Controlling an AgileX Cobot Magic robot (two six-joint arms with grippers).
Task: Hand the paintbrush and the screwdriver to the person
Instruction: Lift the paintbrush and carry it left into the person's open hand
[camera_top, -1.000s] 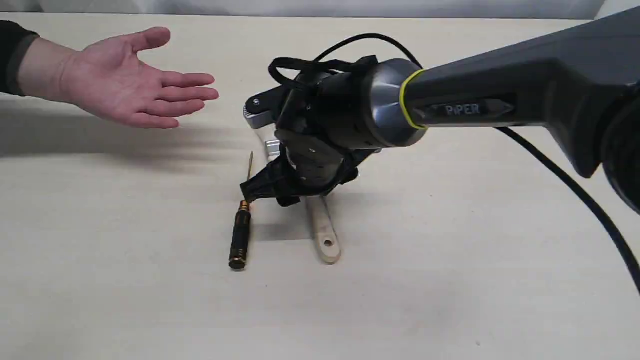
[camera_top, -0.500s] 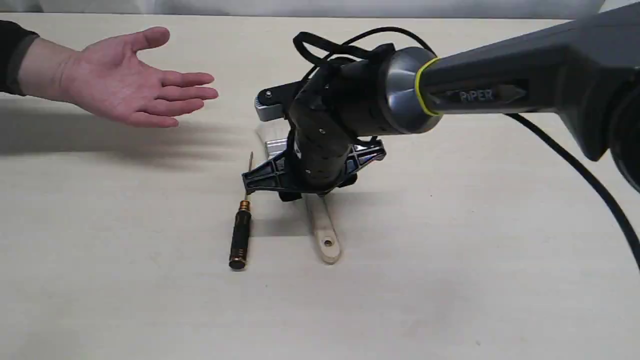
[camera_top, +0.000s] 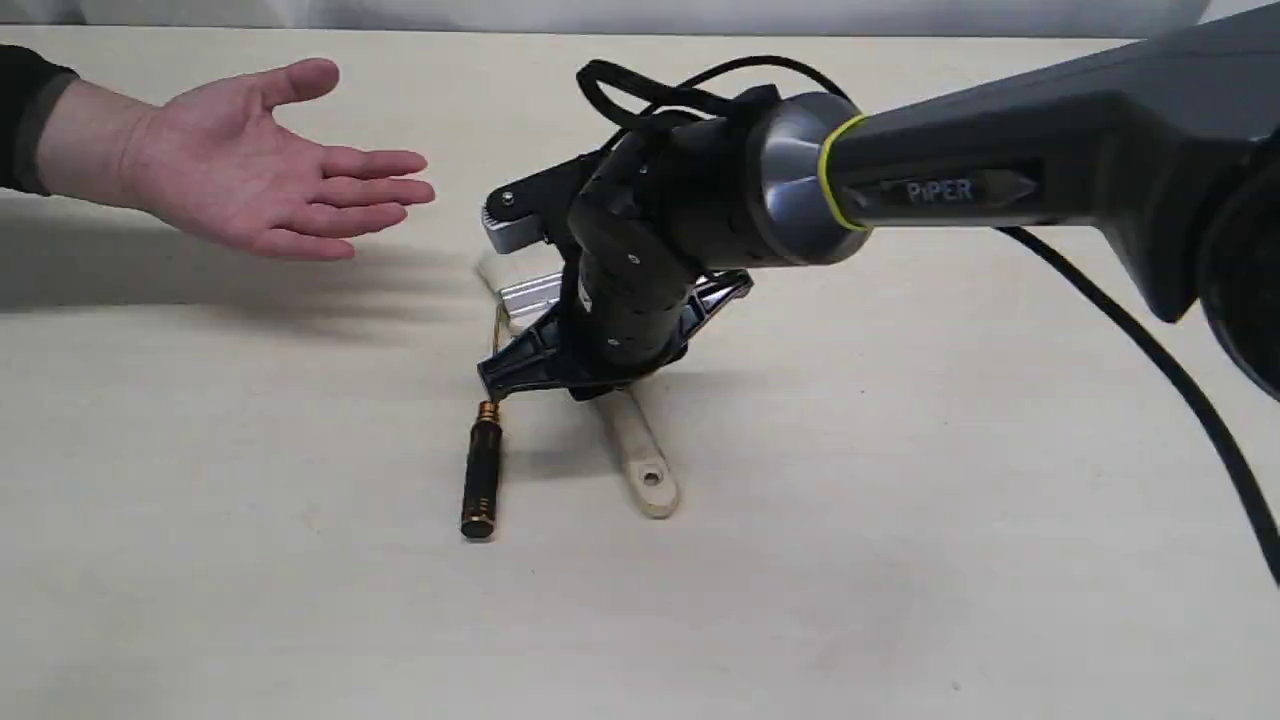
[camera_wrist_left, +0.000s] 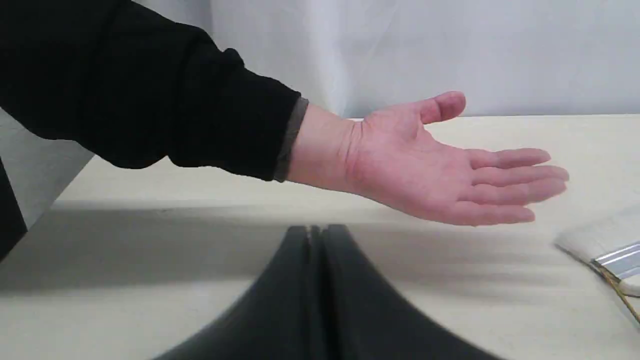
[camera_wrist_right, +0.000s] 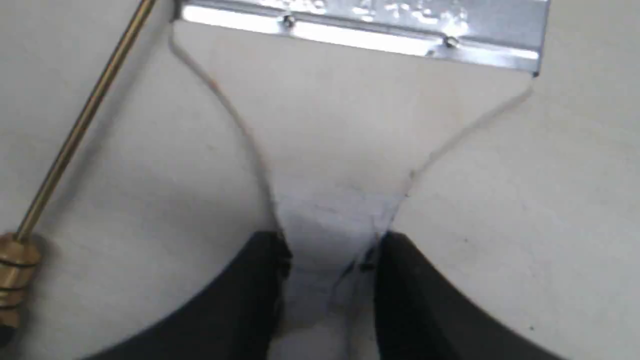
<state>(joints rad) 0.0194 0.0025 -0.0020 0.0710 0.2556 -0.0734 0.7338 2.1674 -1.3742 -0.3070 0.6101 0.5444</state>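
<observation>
Closest to us, the screwdriver (camera_top: 480, 480) lies untouched on the worktop (camera_top: 900, 560), just left of the paintbrush (camera_top: 640, 460). Since half a second ago the brush has swung round, bristles now nearer the open hand (camera_top: 250, 160), so we reckon the pickup has started. The right fingers (camera_wrist_right: 250, 300) are clenched on its handle where it narrows. Off to the left, the left fingers (camera_wrist_left: 295, 280) sit pressed together, empty, facing the hand.

Much of the paintbrush (camera_top: 638, 455) behind the right gripper (camera_top: 596, 384), bristles (camera_top: 489, 271) seemingly blurred.
</observation>
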